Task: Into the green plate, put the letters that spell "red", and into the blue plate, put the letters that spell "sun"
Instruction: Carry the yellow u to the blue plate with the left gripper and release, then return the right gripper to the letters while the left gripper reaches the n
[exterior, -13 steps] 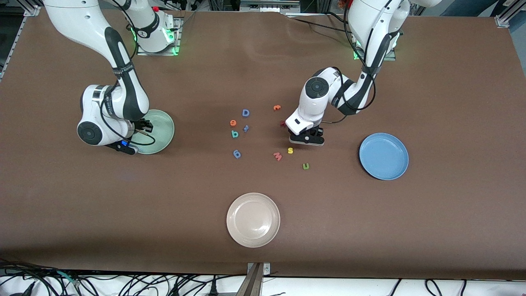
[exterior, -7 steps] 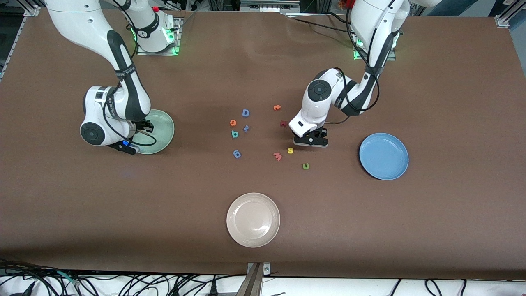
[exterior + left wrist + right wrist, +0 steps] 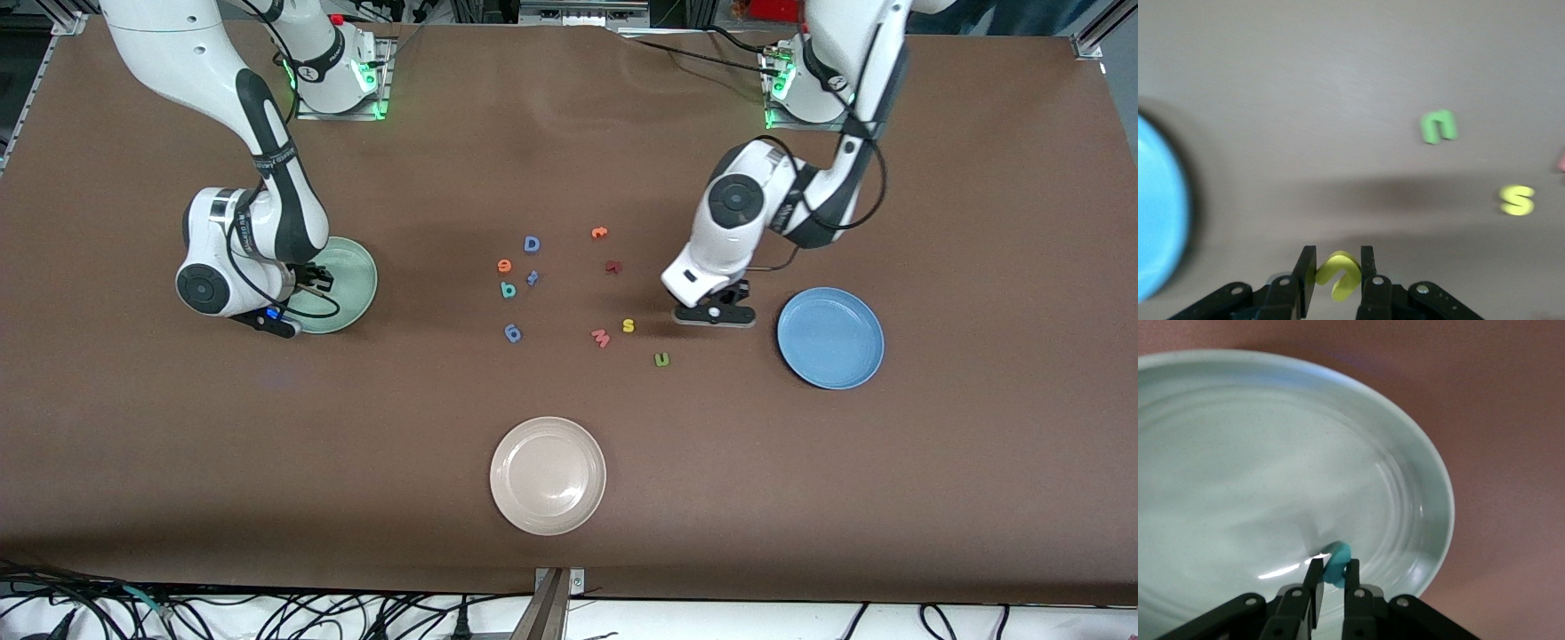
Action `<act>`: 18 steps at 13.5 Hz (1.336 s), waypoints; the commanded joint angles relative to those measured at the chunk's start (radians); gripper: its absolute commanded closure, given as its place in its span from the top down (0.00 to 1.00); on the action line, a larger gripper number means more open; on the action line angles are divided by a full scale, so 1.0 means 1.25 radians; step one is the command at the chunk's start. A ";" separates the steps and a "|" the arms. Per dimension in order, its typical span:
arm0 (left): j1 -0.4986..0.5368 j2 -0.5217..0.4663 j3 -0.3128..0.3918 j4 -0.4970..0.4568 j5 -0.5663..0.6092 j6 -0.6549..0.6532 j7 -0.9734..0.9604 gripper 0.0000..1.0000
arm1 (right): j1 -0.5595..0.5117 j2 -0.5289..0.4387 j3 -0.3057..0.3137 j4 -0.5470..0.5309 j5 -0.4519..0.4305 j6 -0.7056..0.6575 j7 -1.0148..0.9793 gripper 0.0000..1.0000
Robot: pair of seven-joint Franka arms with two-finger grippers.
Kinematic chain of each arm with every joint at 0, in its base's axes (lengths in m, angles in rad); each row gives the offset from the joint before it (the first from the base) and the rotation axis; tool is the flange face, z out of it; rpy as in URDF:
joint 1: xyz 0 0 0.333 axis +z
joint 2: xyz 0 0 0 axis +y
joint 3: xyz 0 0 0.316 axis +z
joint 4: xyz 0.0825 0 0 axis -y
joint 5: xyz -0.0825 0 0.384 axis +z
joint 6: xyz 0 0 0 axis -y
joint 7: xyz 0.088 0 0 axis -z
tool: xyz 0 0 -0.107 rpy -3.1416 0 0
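From the front view, the left hand [image 3: 714, 314] is hanging low over the bench [image 3: 978, 222] between the yellow "s" [image 3: 629, 325] and the blue plate [image 3: 830, 338]. The plate is lying just beside the hand, toward the left arm's end of the bench, and that short gap is what the coming move turns on. The left arm is reaching down from its base with the wrist bent over the spot. The green "n" [image 3: 661, 359] is lying nearer the camera than the "s". The right hand [image 3: 311, 277] is hovering over the green plate [image 3: 351, 280], its arm folded down steeply beside it. An orange "e" [image 3: 505, 265] and a teal "d" [image 3: 508, 289] are lying mid-bench, well apart from both plates and closer to the right arm's plate than to the blue one. A beige plate [image 3: 548, 476] is sitting nearest the camera.

In the left wrist view, the left hand [image 3: 1336, 267] is pinching a yellow "u" [image 3: 1338, 272] between its fingers, with the blue plate [image 3: 1158, 207] at the edge of the frame, and the "n" [image 3: 1439, 127] and "s" [image 3: 1517, 200] are lying on bare bench.

In the right wrist view, the right hand [image 3: 1331, 575] is pinching a small teal letter [image 3: 1337, 561], probably the "r", directly above the green plate's [image 3: 1271, 453] inner slope; letting go here would likely land it inside.
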 commanded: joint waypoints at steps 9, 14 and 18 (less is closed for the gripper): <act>0.273 -0.003 -0.007 0.000 -0.033 -0.072 0.435 0.26 | 0.007 -0.016 -0.006 -0.004 0.013 0.001 -0.008 0.86; 0.275 -0.007 -0.008 0.003 -0.034 -0.072 0.442 1.00 | 0.012 -0.073 0.000 0.129 0.014 -0.189 0.057 0.98; 0.237 -0.009 -0.016 0.015 -0.124 -0.071 0.378 1.00 | 0.026 -0.081 0.041 0.234 0.059 -0.253 0.177 0.98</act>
